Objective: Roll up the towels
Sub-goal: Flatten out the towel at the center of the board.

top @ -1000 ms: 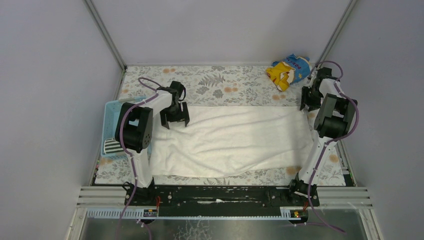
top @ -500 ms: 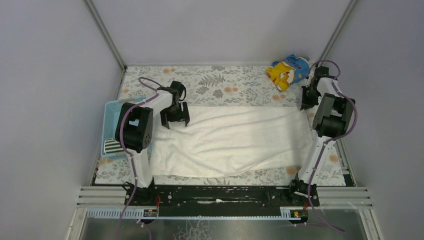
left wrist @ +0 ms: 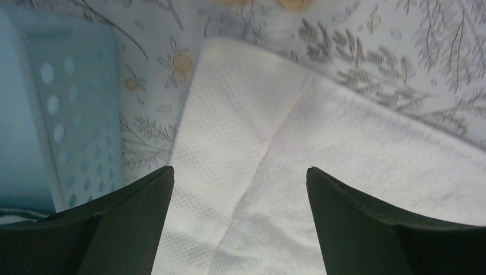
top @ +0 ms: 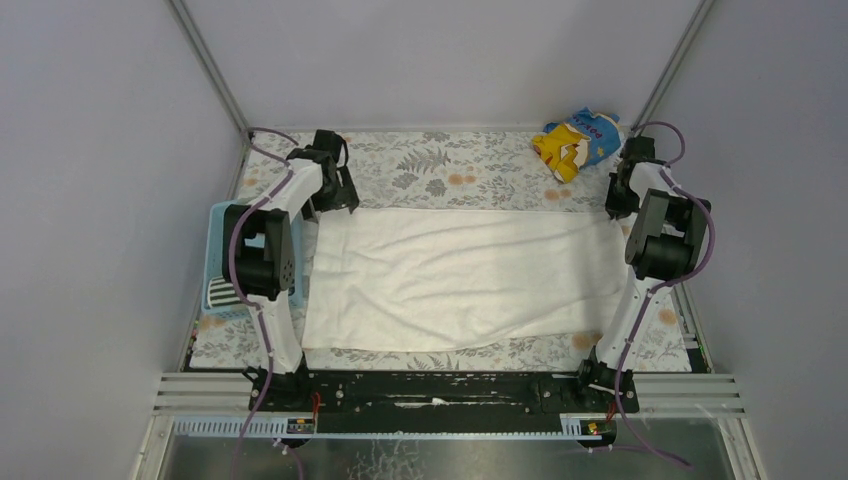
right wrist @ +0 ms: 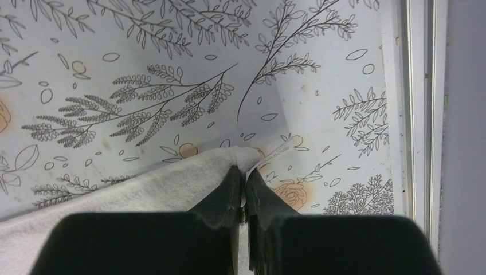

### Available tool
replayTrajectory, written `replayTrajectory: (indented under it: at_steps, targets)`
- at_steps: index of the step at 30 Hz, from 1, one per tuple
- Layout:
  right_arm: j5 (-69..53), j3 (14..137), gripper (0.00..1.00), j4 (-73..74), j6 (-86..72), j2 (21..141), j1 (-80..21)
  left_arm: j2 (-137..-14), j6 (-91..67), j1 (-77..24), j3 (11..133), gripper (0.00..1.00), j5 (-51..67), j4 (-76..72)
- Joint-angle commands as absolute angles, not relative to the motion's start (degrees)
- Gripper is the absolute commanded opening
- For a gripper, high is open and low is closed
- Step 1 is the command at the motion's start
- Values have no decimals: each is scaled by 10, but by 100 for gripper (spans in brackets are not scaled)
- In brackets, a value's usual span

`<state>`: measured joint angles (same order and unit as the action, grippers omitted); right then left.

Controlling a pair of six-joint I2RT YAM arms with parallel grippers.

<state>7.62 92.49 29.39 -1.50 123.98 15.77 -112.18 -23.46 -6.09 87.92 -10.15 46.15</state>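
The large white terry towel [top: 460, 280] lies spread flat across the middle of the flowered table. My left gripper [top: 332, 198] is open and hovers over its far left corner, where the waffle-weave hem [left wrist: 229, 132] is folded over the terry [left wrist: 355, 172]; the jaws stand wide apart, holding nothing [left wrist: 240, 177]. My right gripper [top: 617, 200] is shut on the towel's far right corner [right wrist: 243, 172], with the towel [right wrist: 143, 189] trailing to the left and a small label [right wrist: 276, 150] sticking out. The small black-and-white striped towel [top: 222, 293] lies in the blue basket.
A blue perforated basket [top: 222, 225] stands at the left edge, close beside the left gripper [left wrist: 69, 114]. A yellow-and-blue printed cloth [top: 577, 140] lies at the far right corner. The enclosure's metal frame rail [right wrist: 421, 114] runs just right of the right gripper.
My left gripper lifted off the towel and moved back and left to its far left corner. The towel's left end now lies flatter. My right gripper closed on its corner.
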Motion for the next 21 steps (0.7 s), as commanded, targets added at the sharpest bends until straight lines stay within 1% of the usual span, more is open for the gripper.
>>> replayTrajectory:
  at_steps: [1, 6, 10, 17, 21]
  targets:
    - [115, 905, 5, 257, -36, 1266, 168, -1177, -221, -39, 940, 84, -129, 468]
    - [109, 882, 6, 239, -39, 1262, 168, -1238, -203, -23, 1012, 79, -111, 468]
    - [111, 874, 7, 235, -35, 1257, 168, -1276, -191, -20, 1039, 70, -110, 469]
    - [128, 877, 7, 233, -29, 1259, 168, -1307, -182, -11, 1039, 58, -81, 469]
    - [142, 888, 7, 232, -27, 1265, 168, -1312, -174, -10, 1032, 55, -80, 469]
